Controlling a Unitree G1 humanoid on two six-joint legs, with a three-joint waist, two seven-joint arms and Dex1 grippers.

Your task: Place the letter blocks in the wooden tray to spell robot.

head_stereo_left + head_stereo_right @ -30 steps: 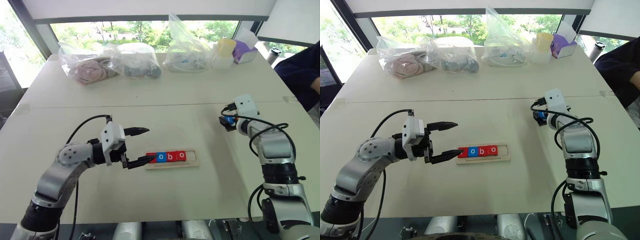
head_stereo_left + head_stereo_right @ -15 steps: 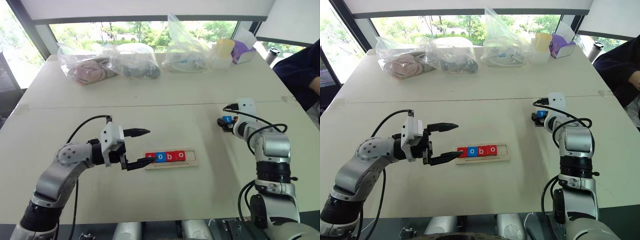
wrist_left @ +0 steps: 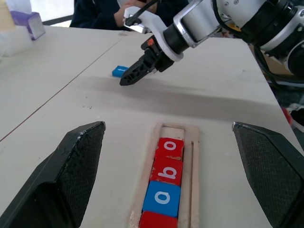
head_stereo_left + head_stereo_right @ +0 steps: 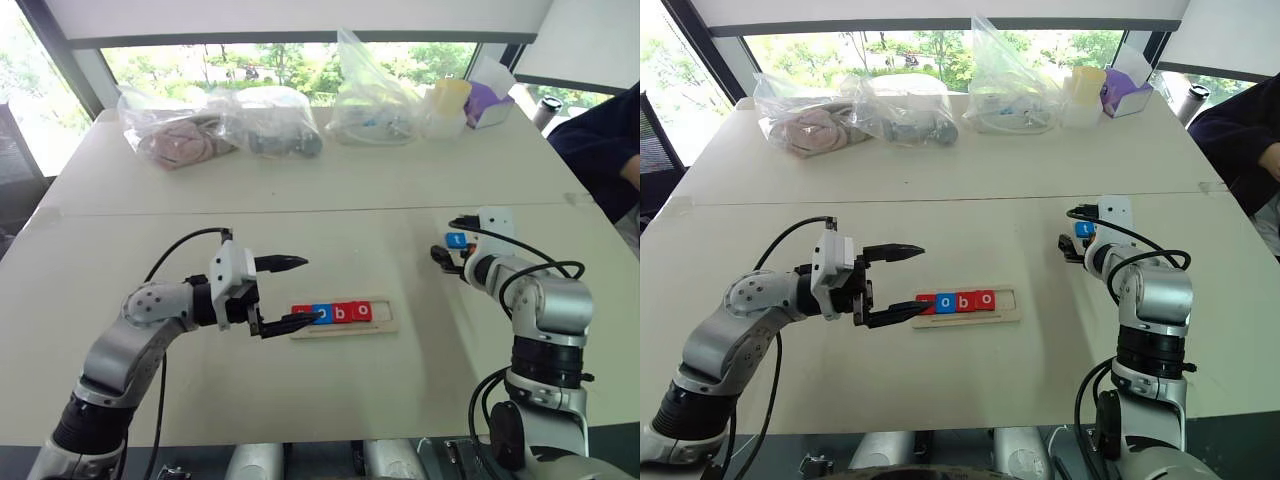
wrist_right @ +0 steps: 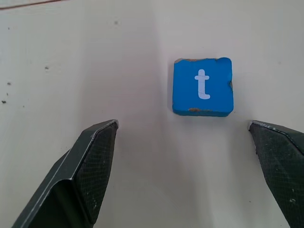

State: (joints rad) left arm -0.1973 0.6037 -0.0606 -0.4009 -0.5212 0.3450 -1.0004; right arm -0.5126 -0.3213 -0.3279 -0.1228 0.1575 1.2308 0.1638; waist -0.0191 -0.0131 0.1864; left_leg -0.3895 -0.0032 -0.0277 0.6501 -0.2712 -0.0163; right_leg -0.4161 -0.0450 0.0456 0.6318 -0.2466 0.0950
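A pale table [image 4: 330, 190], made of two tops butted along a seam, stands before a wide window with trees outside; at its far edge lie clear plastic bags [image 4: 220, 125], a yellow-lidded cup [image 4: 449, 97] and a purple box [image 4: 488, 100], and a person's dark sleeve [image 4: 603, 150] shows at the right. The tray [image 4: 343, 319] lies near the middle, holding four blocks [image 4: 332, 313] in a row, red, blue, red, red, with its right end slot bare. The fifth block, the blue t [image 5: 203, 85], lies flat on the table well to the right of the tray. The left gripper [image 4: 295, 293] hangs level at the tray's left end, jaws spread wide and empty, its lower finger reaching the first red block. The right gripper [image 4: 441, 256] points down just short of the t, jaws wide apart, holding nothing. Since a second ago the right wrist has rolled and drawn slightly nearer; tray and blocks lie unchanged.
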